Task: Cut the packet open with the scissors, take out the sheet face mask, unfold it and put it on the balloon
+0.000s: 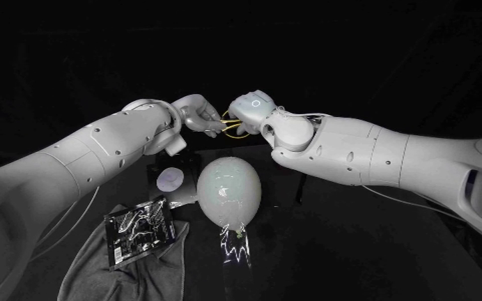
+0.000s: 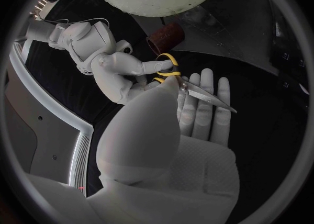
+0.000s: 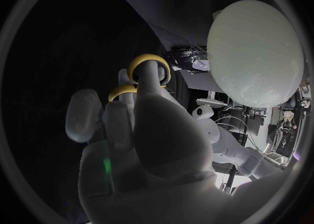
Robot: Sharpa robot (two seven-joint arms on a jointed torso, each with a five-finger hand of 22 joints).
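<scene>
Yellow handles mark the scissors (image 1: pixel 233 126), held above the worktop (image 1: pixel 352 259) in the upper middle of the frame, where both hands meet. We judge the task to be at its opening step, seating the scissors for the cut. The packet (image 1: pixel 141 230) lies apparently unopened on a grey cloth (image 1: pixel 100 273) at lower left, and the balloon (image 1: pixel 229 188) rests at centre. The right hand (image 1: pixel 251 109) has fingers threaded through the handle loops and closed on them. The left hand (image 1: pixel 201 114) has its fingers (image 2: pixel 208 103) stretched nearly flat with the blades lying across them. Its thumb seems to press down near the pivot, so it too grips the scissors. Next, we reckon, the left hand must let go and fetch the packet while the right works the blades alone.
</scene>
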